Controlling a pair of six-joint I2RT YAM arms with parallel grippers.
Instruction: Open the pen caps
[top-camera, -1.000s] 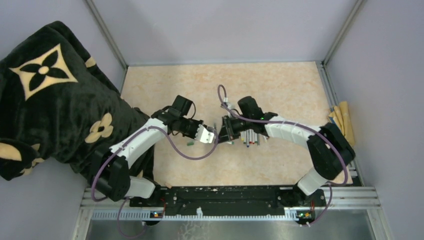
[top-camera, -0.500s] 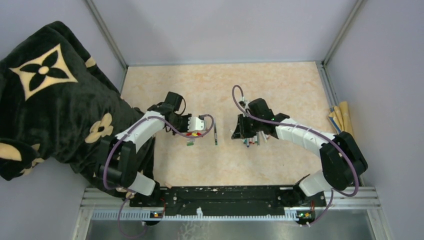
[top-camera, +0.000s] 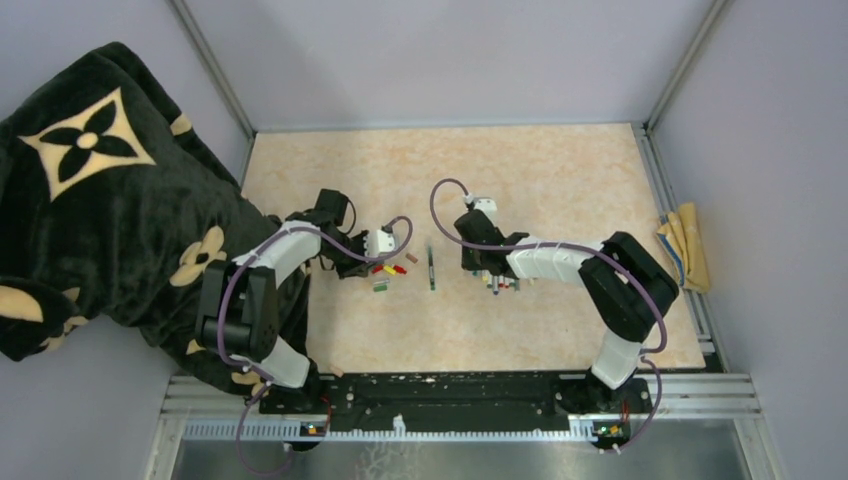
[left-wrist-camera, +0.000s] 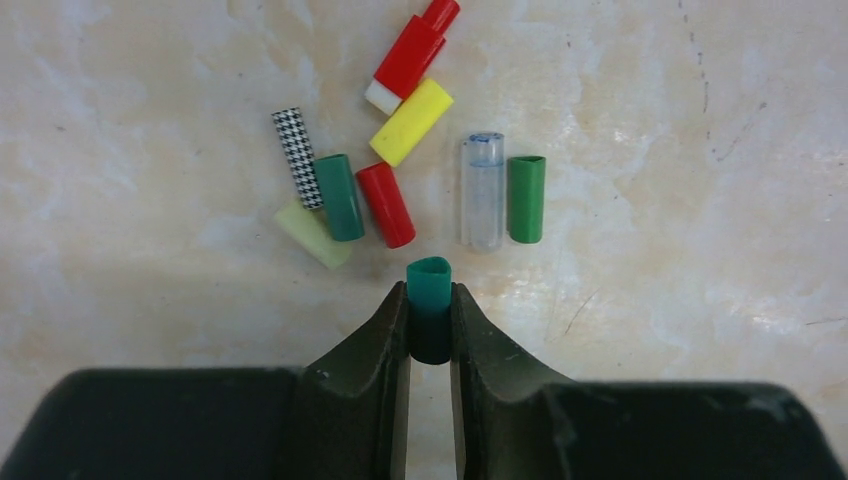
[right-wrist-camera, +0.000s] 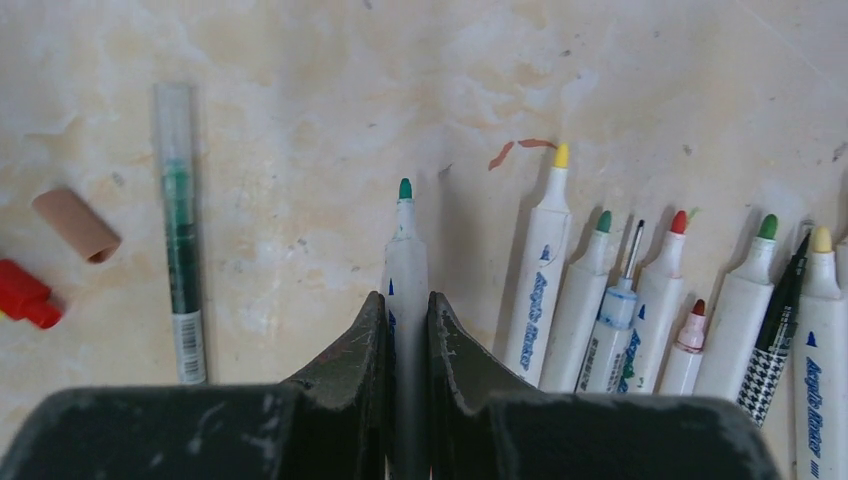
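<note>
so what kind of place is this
Probably a robot test cell: left arm and right arm bolted to a rail, plain walls in a metal frame round the table, loose pens and caps.

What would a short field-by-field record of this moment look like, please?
left gripper: shut on a teal cap
right gripper: shut on a green-tipped pen, its tip bare
loose caps: clustered on the table just ahead of the left gripper; red, yellow, green, clear, checkered
uncapped pens: lying side by side in a row, to the right of the held pen in the right wrist view
slim green pen: lying alone, to the left of the held pen
brown cap: further left, lying apart
</note>
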